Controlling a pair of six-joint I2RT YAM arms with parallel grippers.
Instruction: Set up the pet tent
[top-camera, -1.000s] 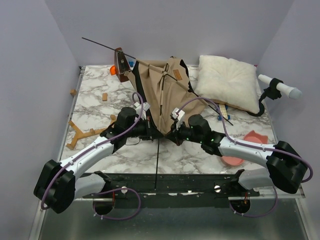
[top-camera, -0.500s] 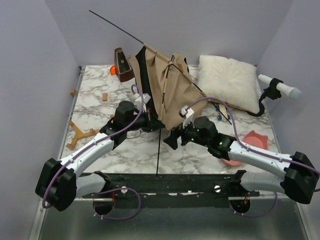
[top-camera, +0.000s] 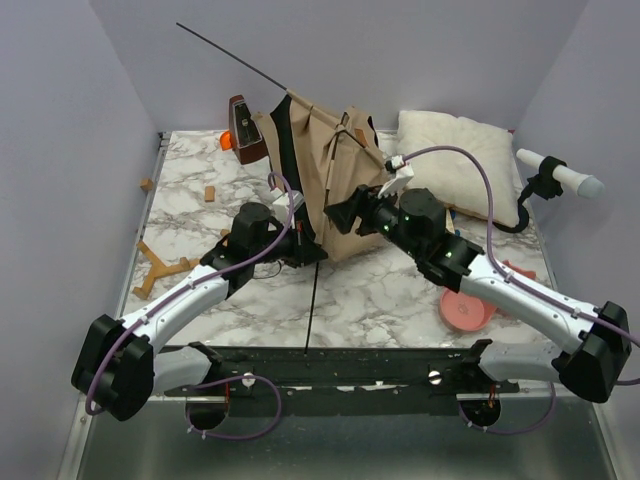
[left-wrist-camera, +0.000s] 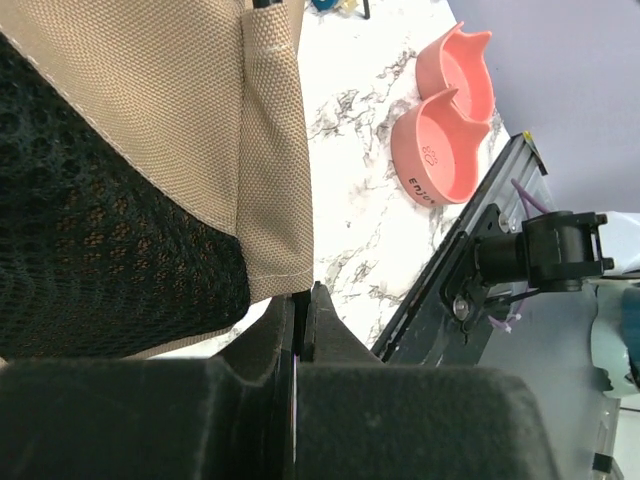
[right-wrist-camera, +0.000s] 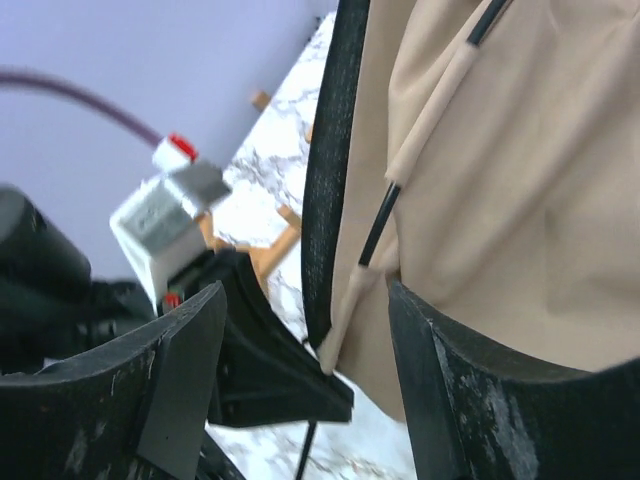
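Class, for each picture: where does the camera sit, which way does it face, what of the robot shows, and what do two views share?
Top external: above and behind the bases, facing down over the table at the pet tent; both arms, left gripper and right gripper show.
Left wrist: low beside the tent's hem, facing the pink bowls; its shut fingers show.
Right wrist: facing the tent's tan side and a black pole; its open fingers show.
Shared: top and left wrist both show the bowls.
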